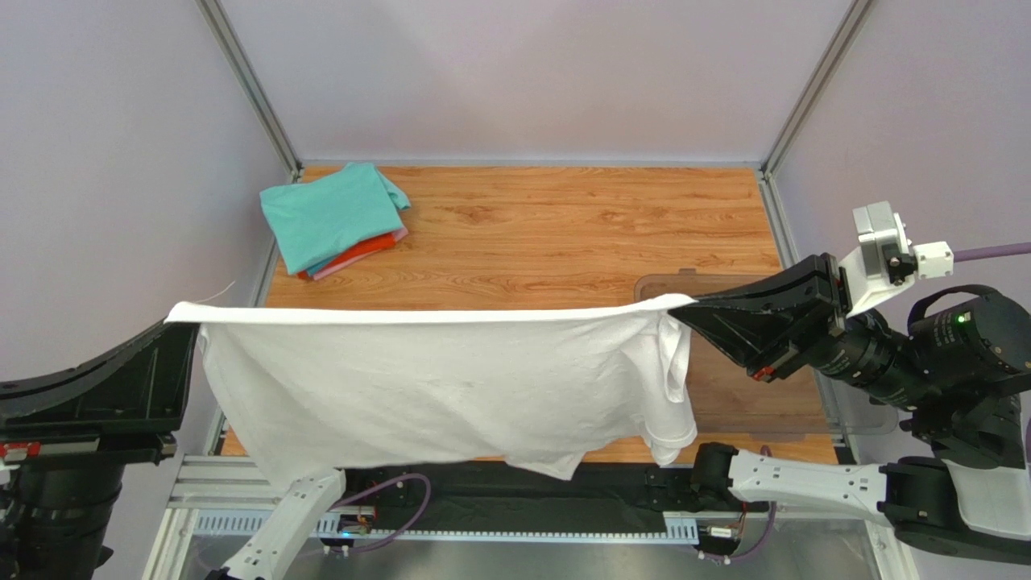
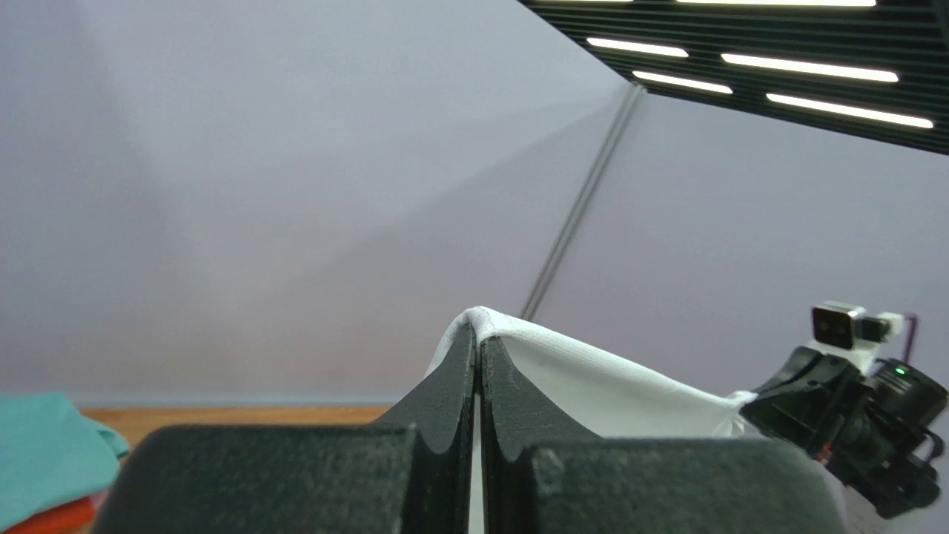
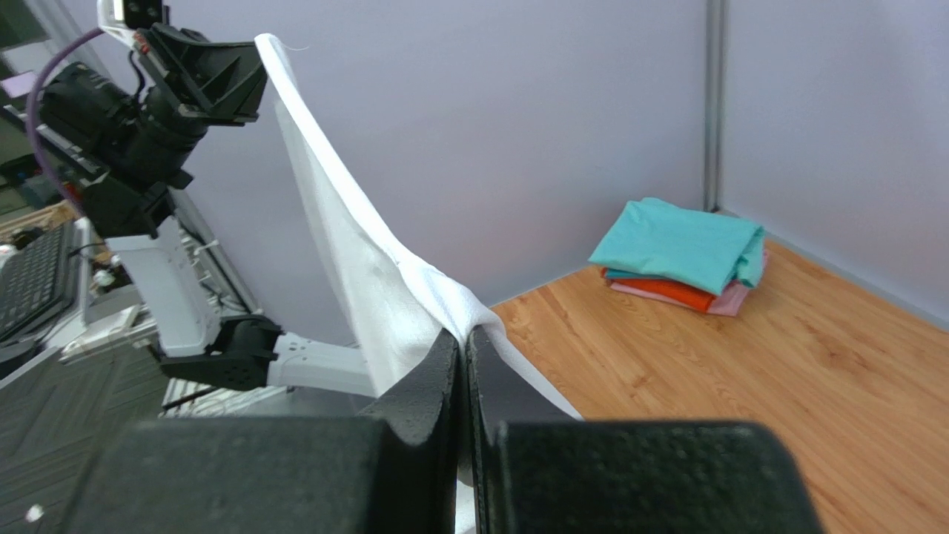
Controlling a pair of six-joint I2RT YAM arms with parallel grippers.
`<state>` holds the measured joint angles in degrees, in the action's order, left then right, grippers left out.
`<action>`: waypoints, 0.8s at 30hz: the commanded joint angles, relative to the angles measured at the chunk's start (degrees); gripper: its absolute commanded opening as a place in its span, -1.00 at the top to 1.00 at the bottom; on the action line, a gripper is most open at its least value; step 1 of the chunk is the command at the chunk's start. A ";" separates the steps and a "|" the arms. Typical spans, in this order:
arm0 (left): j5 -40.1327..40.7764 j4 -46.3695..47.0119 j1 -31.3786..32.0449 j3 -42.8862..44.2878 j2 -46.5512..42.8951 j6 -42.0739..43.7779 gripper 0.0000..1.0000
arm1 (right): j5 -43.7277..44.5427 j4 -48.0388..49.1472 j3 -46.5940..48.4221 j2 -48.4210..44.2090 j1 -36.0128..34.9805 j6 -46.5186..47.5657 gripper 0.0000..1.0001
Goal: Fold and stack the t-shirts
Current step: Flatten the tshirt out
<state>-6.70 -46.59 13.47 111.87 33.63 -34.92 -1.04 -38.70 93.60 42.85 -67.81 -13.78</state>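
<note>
- Of the white t-shirt [image 1: 436, 387]: spread wide in the air over the near part of the surface [image 1: 581, 230]. Upper edge pulled into a nearly straight line, lower cloth hanging loose and wrinkled, one sleeve drooping at the right end.
- At its left corner: pinched by the left jaws, closed tight on the cloth with no gap to be seen in the left wrist view. Left arm [image 1: 97, 375] standing off the surface's left side.
- At its right corner: pinched the same way by the right jaws, pressed together over a fold of the white cloth in the right wrist view. Right arm [image 1: 871, 351] reaching in from the right.
- Farther out, at the far left corner of the surface: a folded stack [image 1: 333, 224], well apart from the hanging shirt. Teal t-shirt [image 1: 327, 208] on top, blue t-shirt, orange-red t-shirt [image 3: 668, 292] and pink t-shirt [image 3: 730, 300] showing only as edges beneath.
- Judging progress: four shirts apparently folded and stacked, so most of the task looks done. The white one not yet folded at all.
- Left to do, by the look of it: laying the white shirt flat on the wood, folding it, then setting it on the teal top of the stack.
</note>
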 commanded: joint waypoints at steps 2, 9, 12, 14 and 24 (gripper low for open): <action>11.15 -2.80 0.06 -3.23 5.74 2.75 1.00 | 13.48 -0.85 1.85 3.72 -0.13 6.65 1.00; 40.25 -6.42 0.06 -17.90 17.76 -1.02 1.00 | 29.50 7.41 -6.49 16.54 10.53 16.33 1.00; 47.90 -2.73 -0.29 -26.25 25.05 -2.78 1.00 | 12.69 11.61 -10.35 23.49 25.30 10.54 0.93; 47.14 -0.79 -3.00 -31.09 29.46 -4.54 1.00 | 4.75 17.48 -14.75 29.81 27.90 12.18 0.88; 31.22 -0.16 -13.12 -33.57 56.45 -8.06 -0.99 | 6.13 16.21 -3.79 63.48 29.32 14.84 -0.43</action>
<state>26.68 -45.82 0.25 74.56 90.54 -41.89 4.69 -23.44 82.19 103.88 -38.46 1.43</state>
